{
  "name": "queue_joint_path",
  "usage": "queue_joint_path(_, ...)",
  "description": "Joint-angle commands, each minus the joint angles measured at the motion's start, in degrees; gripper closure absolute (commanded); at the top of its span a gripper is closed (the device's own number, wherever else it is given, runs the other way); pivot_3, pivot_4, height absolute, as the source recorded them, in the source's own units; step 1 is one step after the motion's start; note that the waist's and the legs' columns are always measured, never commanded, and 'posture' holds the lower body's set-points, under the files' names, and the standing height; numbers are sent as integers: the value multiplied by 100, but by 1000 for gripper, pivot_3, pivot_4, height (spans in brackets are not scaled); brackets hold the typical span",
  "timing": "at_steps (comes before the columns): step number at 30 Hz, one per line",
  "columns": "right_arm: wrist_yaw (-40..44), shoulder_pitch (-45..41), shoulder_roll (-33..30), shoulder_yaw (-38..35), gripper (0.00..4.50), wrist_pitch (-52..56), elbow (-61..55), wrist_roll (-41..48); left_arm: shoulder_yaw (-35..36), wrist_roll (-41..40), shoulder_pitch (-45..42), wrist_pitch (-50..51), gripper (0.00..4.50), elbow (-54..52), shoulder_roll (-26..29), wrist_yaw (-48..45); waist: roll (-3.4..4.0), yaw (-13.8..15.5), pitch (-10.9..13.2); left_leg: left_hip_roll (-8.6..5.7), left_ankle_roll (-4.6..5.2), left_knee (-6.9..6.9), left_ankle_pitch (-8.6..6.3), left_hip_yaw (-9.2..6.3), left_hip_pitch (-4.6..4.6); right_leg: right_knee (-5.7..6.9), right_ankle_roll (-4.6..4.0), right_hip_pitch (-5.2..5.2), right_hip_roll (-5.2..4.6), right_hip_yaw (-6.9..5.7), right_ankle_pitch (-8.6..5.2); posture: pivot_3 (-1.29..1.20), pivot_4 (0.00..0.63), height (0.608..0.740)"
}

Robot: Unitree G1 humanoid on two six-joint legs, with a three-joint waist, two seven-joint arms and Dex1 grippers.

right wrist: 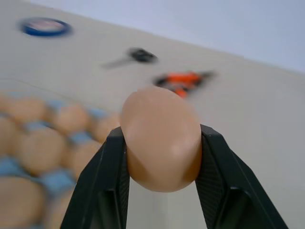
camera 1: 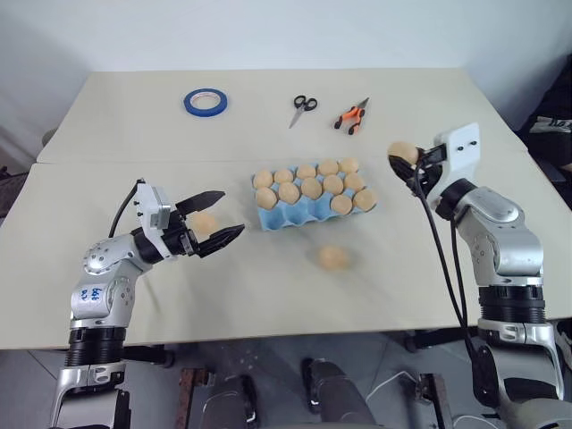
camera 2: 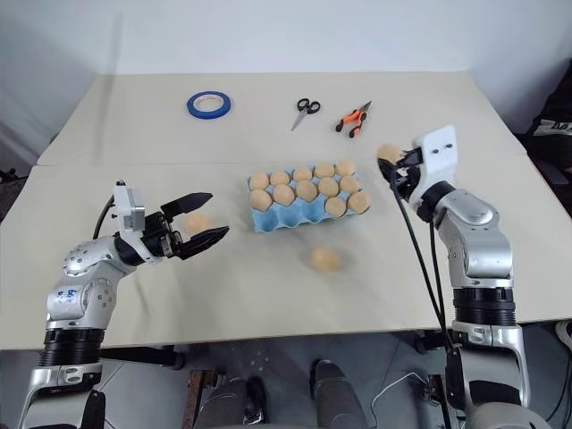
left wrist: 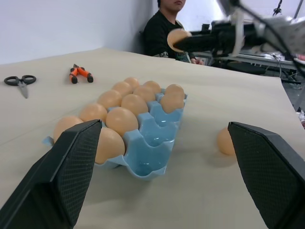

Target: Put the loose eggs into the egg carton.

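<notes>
A: Which step is this?

B: Carrying. The right gripper (camera 1: pixel 404 155) has its jaws clamped on one pale tan-orange egg (right wrist: pixel 161 138), raised just right of the light blue moulded egg carton (camera 1: pixel 304 214) on the bench.

A: Next?

B: Lower it into an empty near-row cup. The left gripper's (camera 1: pixel 213 224) jaws are wide apart, empty; another loose egg (camera 1: pixel 333 257) waits nearby.

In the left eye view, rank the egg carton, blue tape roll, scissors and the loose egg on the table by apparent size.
1. Egg carton, clearly largest.
2. Blue tape roll.
3. Scissors, close to the roll, so that order is unsure.
4. Loose egg, smallest, though nearest the camera.
</notes>
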Motion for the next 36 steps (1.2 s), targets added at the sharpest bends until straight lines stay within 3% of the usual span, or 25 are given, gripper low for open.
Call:
queue_joint_path(1,124,136,93,424,2982,799,-1167,357,157,-106,48,-26,0,-122,118,-52,0,9,0,0,0,-1,0,0,-1,-1,-1,0,-1,0,0,0,150,740)
queue_joint_path(6,13,224,306,1289,2982,712,-1341,-128,215,-109,80,-27,0,-106,211,-104,-3,31,-2,-6,8,1,-5,2,-3,-5,-5,-1,-9,-10,-3,0,150,740)
queue_joint_path(15,-112,-33,990,1796,2982,302,-458,-630,292,-97,187,-45,0,-210,238,-56,-5,28,-3,-6,6,-1,-8,4,-7,-8,-13,-2,-15,-30,-7,0,150,740)
queue_joint_path(24,85,-23,783,1716,27,256,-437,-864,365,-144,401,-55,0,-410,231,54,-5,32,-3,-1,-2,-2,-10,3,-7,-8,-13,-4,-18,-51,-7,0,150,740)
queue_joint_path(32,199,29,520,1431,27,306,-607,-758,334,-135,357,-63,0,-369,193,69,-5,33,-3,-1,-1,-1,-12,2,-7,-7,-15,-4,-21,-53,-8,0,150,740)
queue_joint_path(36,340,-59,803,1424,27,607,-926,-357,273,-112,243,-85,0,-265,168,43,-5,25,-3,1,-1,-5,-12,2,-7,-8,-15,-5,-19,-53,-8,0,150,740)
